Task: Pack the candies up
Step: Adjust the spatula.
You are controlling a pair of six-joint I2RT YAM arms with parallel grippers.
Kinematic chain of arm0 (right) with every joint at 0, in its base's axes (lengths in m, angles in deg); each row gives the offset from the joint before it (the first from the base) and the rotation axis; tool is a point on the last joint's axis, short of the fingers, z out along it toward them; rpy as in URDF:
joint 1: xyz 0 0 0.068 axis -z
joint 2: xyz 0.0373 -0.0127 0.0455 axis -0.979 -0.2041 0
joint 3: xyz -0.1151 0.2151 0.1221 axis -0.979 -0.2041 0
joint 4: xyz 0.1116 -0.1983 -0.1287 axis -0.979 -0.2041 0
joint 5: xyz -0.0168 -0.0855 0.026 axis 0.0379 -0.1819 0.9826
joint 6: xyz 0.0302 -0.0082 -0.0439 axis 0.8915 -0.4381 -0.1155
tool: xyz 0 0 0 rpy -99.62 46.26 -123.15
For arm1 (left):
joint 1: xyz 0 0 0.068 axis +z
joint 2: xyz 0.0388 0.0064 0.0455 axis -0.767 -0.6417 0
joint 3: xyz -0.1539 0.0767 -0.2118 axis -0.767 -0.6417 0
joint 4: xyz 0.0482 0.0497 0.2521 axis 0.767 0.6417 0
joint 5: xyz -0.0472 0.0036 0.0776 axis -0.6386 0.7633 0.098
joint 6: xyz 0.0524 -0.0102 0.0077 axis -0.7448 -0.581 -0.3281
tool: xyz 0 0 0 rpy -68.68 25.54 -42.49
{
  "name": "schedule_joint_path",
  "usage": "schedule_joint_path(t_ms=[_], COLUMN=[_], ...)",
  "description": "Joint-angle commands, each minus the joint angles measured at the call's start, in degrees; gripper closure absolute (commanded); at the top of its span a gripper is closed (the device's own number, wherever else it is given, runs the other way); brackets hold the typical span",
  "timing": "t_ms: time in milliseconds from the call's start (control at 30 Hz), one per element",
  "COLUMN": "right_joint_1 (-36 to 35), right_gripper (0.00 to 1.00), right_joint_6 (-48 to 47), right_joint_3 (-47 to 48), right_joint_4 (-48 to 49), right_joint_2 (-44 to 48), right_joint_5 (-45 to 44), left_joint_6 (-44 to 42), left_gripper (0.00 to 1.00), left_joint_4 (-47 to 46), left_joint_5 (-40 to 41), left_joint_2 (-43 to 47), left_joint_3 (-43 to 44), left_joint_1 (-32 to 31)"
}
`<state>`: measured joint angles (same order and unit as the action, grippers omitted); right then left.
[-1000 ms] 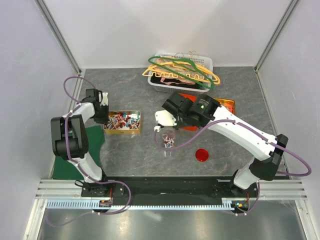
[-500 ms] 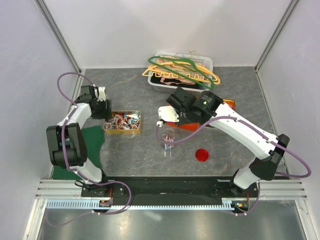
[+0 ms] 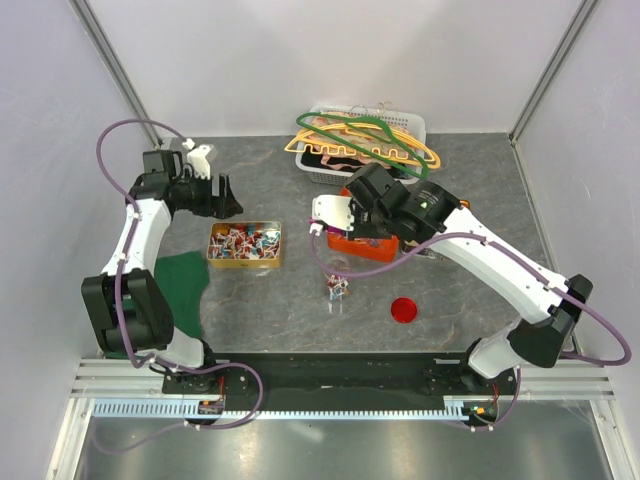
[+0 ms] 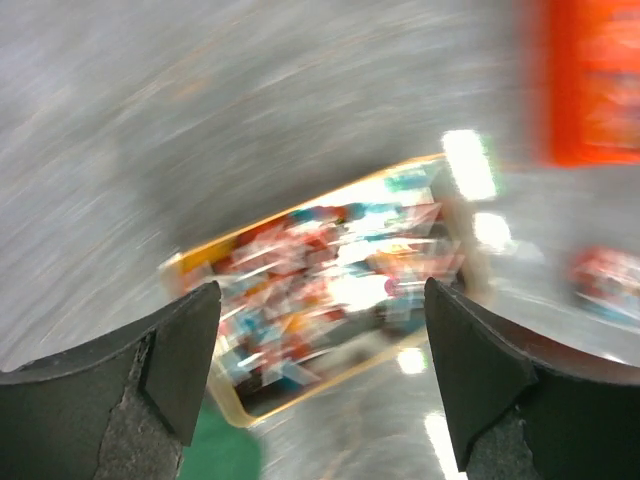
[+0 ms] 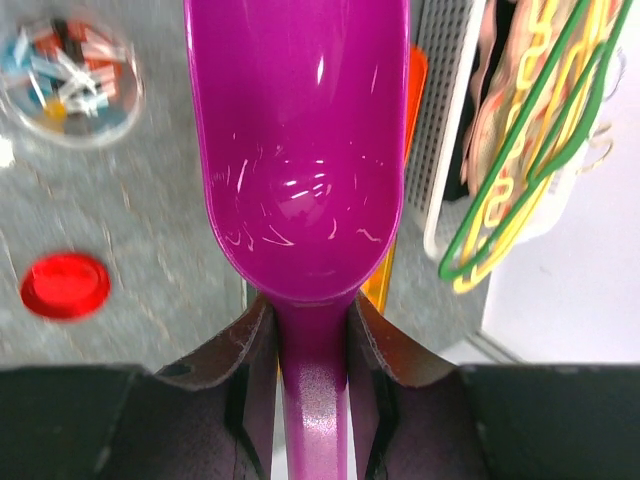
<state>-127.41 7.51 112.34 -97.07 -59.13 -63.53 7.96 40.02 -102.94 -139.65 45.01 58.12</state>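
The candies (image 3: 244,242), small red, blue and white wrapped sweets, fill a yellow tray (image 3: 212,258). More candies lie in the small glass jar (image 3: 337,288), which shows at the upper left of the right wrist view as the jar (image 5: 68,80). My left gripper (image 3: 222,196) hangs open behind the tray, nothing between its fingers; its own view is blurred, with the left gripper (image 4: 320,370) above the candies (image 4: 330,290). My right gripper (image 5: 312,360) is shut on the handle of a magenta scoop (image 5: 300,130) whose bowl is empty. In the top view the right gripper (image 3: 335,228) is over an orange tray.
An orange tray (image 3: 362,245) sits under the right arm. A white basket (image 3: 322,165) of coat hangers (image 3: 365,140) stands at the back. A red lid (image 3: 404,310) lies right of the jar. A green cloth (image 3: 180,285) lies near the left arm's base.
My left gripper opened and rose from the yellow tray toward the back. My right arm held the scoop in nearly the same place.
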Motion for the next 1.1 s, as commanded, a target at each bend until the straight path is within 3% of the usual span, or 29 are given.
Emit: schedule_joint_path(t_ms=[0, 133, 233, 600, 1067], right_joint_1=[0.06, -0.56, -1.78, -6.62, -6.89], right_gripper=[1.0, 1.0, 1.0, 1.0, 1.0], right_joint_6=[3.55, 6.01, 7.59, 8.22, 6.55], right_joint_3=[-3.5, -5.7, -6.23, -7.98, -14.4], right_joint_4=[11.81, 17.79, 22.1, 30.81, 28.26], right_joint_2=[3.18, 2.13, 1.07, -0.43, 4.49], right_joint_5=[5.2, 3.8, 1.95, -7.71, -9.65], left_joint_6=[-2.94, 0.13, 2.51, 7.6, 12.71], left_gripper=[0.16, 0.16, 0.17, 0.19, 0.23], left_joint_4=[5.76, 7.17, 7.26, 5.95, -1.0], left_joint_5=[-27.99, -40.73, -43.48, -44.72, -44.1], left_joint_2=[-1.75, -5.54, -7.56, -11.25, -9.5], left_joint_3=[8.32, 13.6, 16.85, 20.99, 18.88], left_joint_1=[-0.38, -1.7, -3.9, -13.65, -14.01])
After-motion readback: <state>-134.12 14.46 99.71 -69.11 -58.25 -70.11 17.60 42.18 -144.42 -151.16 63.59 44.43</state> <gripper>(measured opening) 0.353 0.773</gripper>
